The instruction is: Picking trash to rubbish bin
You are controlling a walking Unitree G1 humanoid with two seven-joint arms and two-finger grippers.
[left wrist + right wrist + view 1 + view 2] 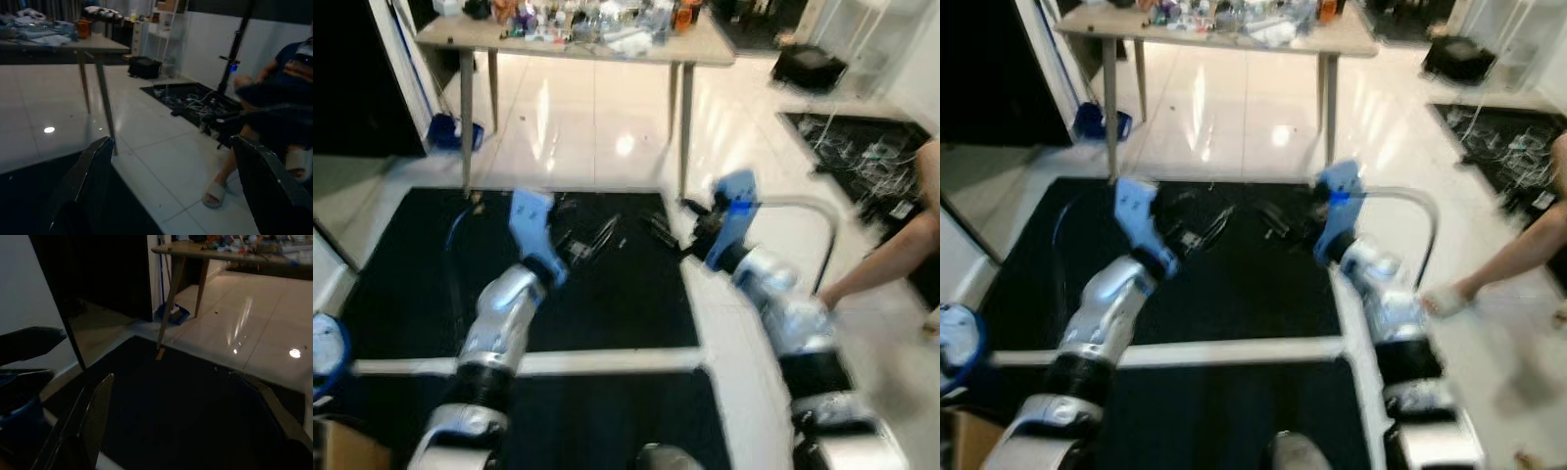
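Black matting [607,294] with white seams covers the floor directly below the head camera; beyond it lies glossy white tile [597,117] with bright reflections.

At the far left edge, a round blue-rimmed container [325,354] is partly in frame; whether this is the rubbish bin cannot be confirmed, and its contents are not legible. A brown cardboard corner [342,448] sits below it.

Left arm: the silver forearm extends forward and slightly inward, ending in a blue wrist housing. The left gripper [171,196] is held above the mat. In the left wrist view both black fingers [88,181] stand well apart, with nothing between them.

Between the two arms, a tiny pale speck lies on the mat. Motion blur prevents identification; no distinct piece of trash can be confirmed.

Right arm: the silver forearm is raised forward over the mat's right edge, blue housing uppermost. The right gripper [186,426] has its fingers [93,416] spread wide, holding nothing.

Behind the mat, a wooden table [705,49] on slender legs carries a dense clutter of small objects [587,18]. A blue dustpan-like object [450,130] rests on the tile beside its left leg.

At the right, a person's leg [886,259] reaches toward a curved cable. A second dark mat with tangled cables [862,152] lies further back.
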